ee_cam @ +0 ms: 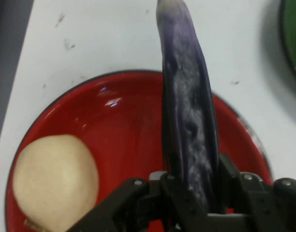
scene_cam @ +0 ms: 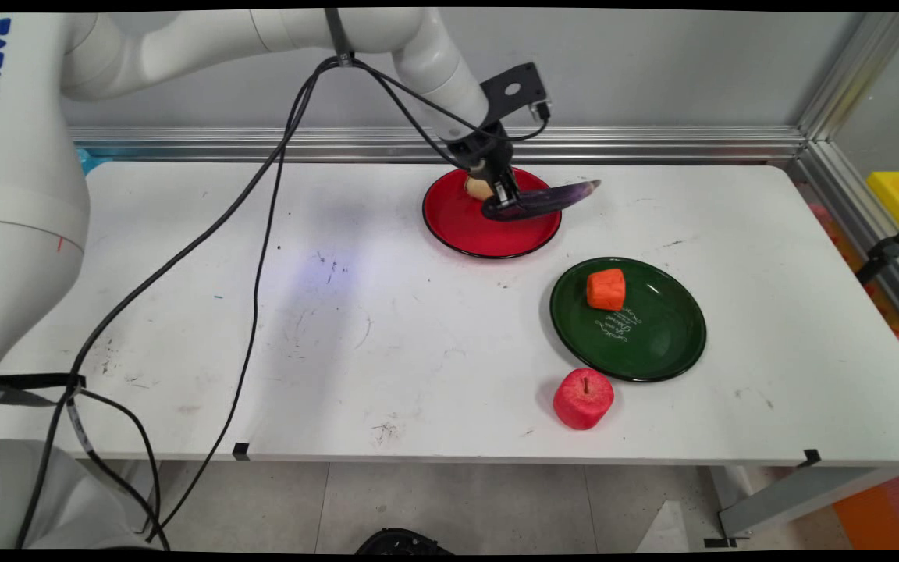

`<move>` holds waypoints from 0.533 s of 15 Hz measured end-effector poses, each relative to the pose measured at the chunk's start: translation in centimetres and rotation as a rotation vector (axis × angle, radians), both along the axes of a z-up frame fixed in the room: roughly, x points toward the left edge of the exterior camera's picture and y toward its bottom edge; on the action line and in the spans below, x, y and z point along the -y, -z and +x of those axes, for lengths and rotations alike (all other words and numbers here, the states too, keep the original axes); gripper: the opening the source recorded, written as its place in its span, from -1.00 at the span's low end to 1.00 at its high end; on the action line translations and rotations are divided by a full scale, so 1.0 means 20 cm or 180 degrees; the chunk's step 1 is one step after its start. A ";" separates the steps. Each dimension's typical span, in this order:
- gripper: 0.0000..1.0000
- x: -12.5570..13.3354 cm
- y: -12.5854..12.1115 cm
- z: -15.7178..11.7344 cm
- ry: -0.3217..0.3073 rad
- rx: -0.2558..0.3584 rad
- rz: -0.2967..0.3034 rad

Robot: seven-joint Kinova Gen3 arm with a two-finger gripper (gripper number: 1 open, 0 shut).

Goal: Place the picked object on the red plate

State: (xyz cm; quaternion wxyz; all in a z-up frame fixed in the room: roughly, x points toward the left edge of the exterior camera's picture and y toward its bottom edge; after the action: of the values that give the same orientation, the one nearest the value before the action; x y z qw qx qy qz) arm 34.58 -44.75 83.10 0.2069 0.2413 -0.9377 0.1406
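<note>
We see a long purple eggplant, stiff, smooth and likely slippery, clamped near its thick end by the gripper over a red plate, its tip jutting past the rim. A pale potato lies on that plate; an orange chunk sits on a green plate, a red apple just beside it on the table.

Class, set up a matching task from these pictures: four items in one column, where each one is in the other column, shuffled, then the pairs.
1. purple eggplant
2. orange carrot chunk
3. red apple
4. beige potato

A. bare table, near the green plate
B. on the green plate
C. on the red plate
D. in the pincer, over the red plate

Pairs: 1-D, 2-B, 3-A, 4-C
</note>
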 end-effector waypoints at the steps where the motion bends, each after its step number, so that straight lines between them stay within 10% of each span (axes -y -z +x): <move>1: -1.00 0.01 0.01 0.02 0.0004 0.0012 0.0001; 8: -1.00 0.08 0.09 0.17 0.0031 0.0108 0.0028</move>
State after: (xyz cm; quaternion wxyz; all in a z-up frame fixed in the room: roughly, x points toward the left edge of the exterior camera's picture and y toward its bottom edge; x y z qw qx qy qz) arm 37.90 -46.39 81.31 0.1907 0.2352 -0.9428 0.1396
